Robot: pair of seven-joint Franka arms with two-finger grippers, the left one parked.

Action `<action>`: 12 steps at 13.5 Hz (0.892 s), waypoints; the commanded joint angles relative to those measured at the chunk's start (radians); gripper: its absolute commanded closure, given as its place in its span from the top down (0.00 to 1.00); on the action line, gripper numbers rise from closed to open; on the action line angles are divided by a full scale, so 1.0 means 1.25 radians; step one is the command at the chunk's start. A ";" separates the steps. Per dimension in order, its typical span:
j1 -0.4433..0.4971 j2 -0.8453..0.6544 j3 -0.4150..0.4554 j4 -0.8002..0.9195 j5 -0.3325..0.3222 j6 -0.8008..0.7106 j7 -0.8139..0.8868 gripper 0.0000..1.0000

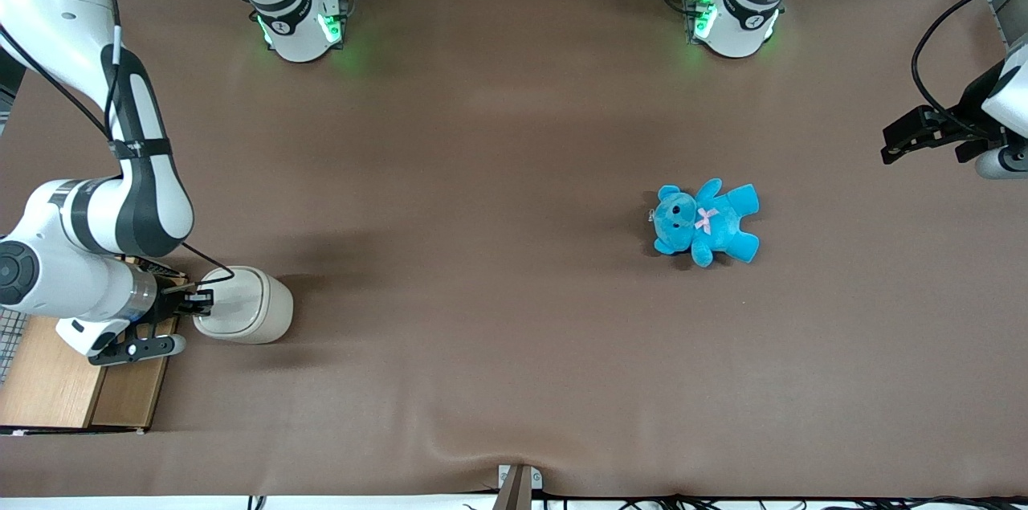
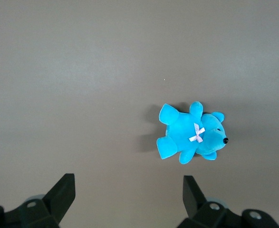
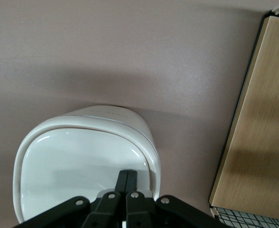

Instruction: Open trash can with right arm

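Note:
The cream-white trash can [image 1: 245, 305] stands on the brown table at the working arm's end, beside the wooden-topped crate. My right gripper [image 1: 201, 303] is at the edge of its top. In the right wrist view the two black fingertips [image 3: 128, 176] are pressed together with no gap, and they rest on the glossy swing lid [image 3: 77, 166] near the rim [image 3: 149, 147]. The gripper holds nothing. The white right arm [image 1: 120, 213] reaches over the crate to the can.
A wooden-topped wire crate [image 1: 56, 381] sits right beside the can, also seen in the right wrist view [image 3: 260, 123]. A blue teddy [image 1: 705, 222] lies toward the parked arm's end of the table, also in the left wrist view [image 2: 192, 133].

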 commanded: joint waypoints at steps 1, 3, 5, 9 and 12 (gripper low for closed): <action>-0.006 0.008 0.006 -0.013 -0.006 0.033 -0.014 0.00; -0.007 0.007 0.006 -0.014 -0.006 0.034 -0.017 0.00; -0.007 0.007 0.006 -0.025 -0.006 0.053 -0.029 0.00; -0.007 0.006 0.006 -0.033 -0.006 0.058 -0.031 0.00; -0.009 -0.002 0.009 -0.020 -0.002 0.029 -0.024 0.00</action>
